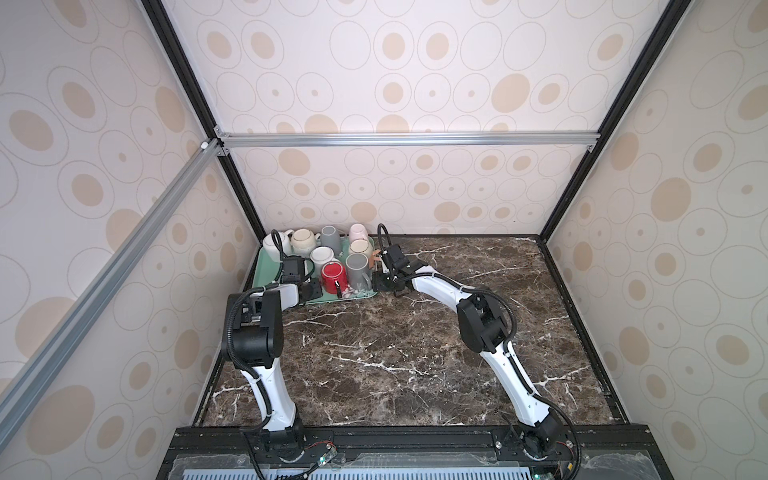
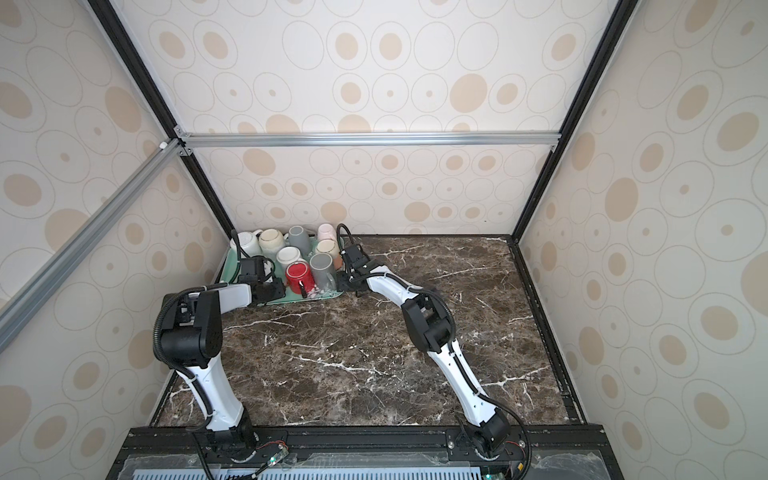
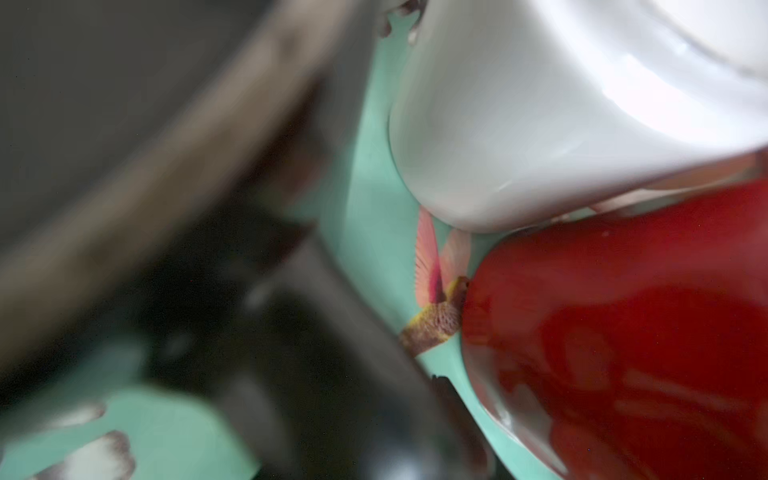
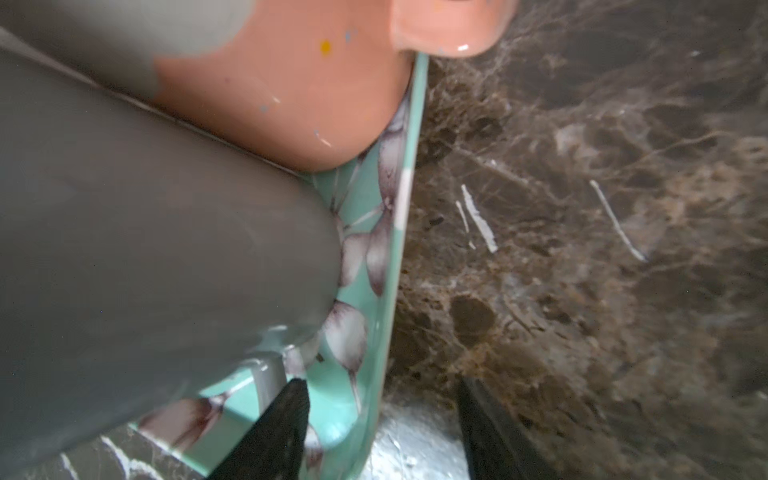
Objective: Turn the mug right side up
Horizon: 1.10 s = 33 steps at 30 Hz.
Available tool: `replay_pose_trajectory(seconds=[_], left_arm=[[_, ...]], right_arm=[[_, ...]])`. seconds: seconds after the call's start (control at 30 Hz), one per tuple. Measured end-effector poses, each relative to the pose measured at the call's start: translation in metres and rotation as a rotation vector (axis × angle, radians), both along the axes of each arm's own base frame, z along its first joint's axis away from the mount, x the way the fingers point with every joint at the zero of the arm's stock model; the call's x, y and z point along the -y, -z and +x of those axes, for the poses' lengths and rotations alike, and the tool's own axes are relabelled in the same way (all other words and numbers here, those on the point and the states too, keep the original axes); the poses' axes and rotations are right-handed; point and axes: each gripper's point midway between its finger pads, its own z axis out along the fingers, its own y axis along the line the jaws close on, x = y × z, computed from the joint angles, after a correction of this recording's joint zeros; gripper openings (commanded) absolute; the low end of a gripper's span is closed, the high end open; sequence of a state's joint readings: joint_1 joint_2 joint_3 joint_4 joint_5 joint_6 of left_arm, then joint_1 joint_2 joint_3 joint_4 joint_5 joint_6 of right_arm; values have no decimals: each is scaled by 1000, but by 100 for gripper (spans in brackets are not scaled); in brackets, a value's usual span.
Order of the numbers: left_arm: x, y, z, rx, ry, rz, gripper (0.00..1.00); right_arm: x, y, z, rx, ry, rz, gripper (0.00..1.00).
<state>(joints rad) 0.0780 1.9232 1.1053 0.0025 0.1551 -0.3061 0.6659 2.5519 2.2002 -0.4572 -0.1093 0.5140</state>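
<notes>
1. In both top views the left gripper [image 1: 323,291] [image 2: 286,289] lay low at the near left part of the tray [image 1: 268,270], close against the red mug [image 1: 333,276]. Its wrist view was blurred. I could not tell whether its jaws stood apart or were gripping.
2. One teal tray sat at the upper left of the brown marble table [image 1: 415,353], against the back wall. It was printed with pale flowers, and the left wrist view showed a pink-winged motif on it [image 3: 432,270].
3. Nine mugs stood on the tray, counting a dark one by the left gripper.
   - The back row, left to right, held the back white mug [image 1: 272,243], a cream mug [image 1: 303,241], the back grey mug [image 1: 331,235] and a pink mug [image 1: 357,232].
   - The next row held the middle white mug [image 1: 322,255] and a speckled peach mug [image 1: 360,248].
   - The nearest row held the red mug and the front grey mug [image 1: 357,267].
4. The red mug stood at the tray's near edge, left of centre in both top views. It was upside down, with its base up, its mouth on the tray and its long axis vertical. The left wrist view showed it [image 3: 623,332] just beside the middle white mug [image 3: 540,124].
5. The right gripper [image 1: 377,284] [image 4: 386,432] sat at the tray's near right corner with its jaws apart, gripping nothing. One of its fingers [image 4: 286,428] was over the tray and the other over the table, with the tray rim [image 4: 399,291] between them. The front grey mug [image 4: 145,249] and the speckled peach mug [image 4: 282,91] were close by.
</notes>
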Motion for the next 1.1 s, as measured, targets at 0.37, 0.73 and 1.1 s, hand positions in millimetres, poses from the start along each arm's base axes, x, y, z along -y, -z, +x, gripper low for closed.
replay_pose_trajectory(seconds=[0.37,0.73,1.1], left_arm=[[-3,3,-30,-45,-39,23,39],[9,3,-67,-35,-40,8,41],[27,9,-121,-47,-124,-88,37]], right_arm=[[-2,10,-10,-26,10,10,14],[12,9,-37,-47,87,18,2],[36,12,-92,-77,95,10,0]])
